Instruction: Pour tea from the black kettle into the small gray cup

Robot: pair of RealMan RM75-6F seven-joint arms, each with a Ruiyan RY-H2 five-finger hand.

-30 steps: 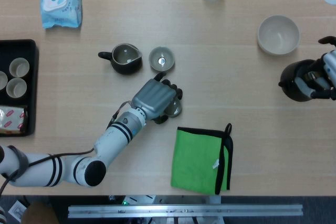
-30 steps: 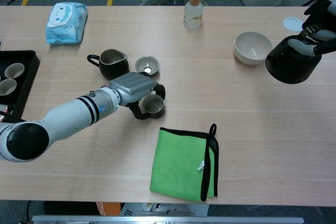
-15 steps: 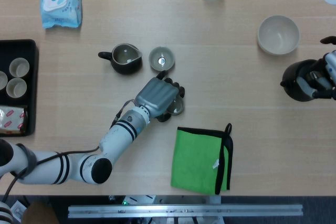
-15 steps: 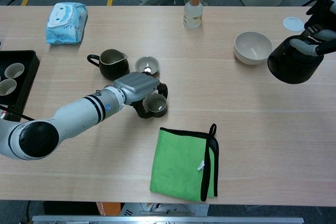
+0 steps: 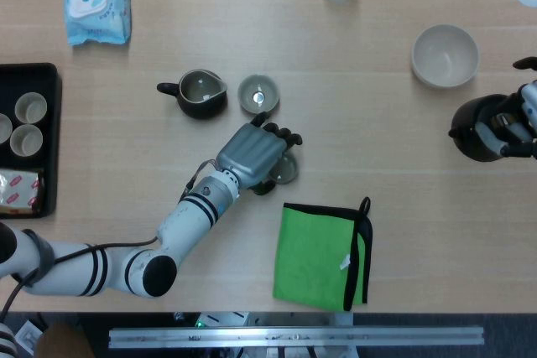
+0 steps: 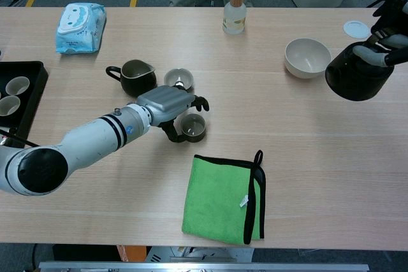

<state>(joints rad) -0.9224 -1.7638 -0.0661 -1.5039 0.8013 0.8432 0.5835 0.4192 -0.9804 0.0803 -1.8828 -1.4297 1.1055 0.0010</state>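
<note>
Left hand (image 6: 167,105) hovers over the small gray cup (image 6: 192,127), fingers spread apart and lifted off it; the cup stands on the table just under and beside its fingertips. Far off to the other side, the right hand (image 6: 386,41) grips the black kettle (image 6: 357,76), holding it above the table.
</note>
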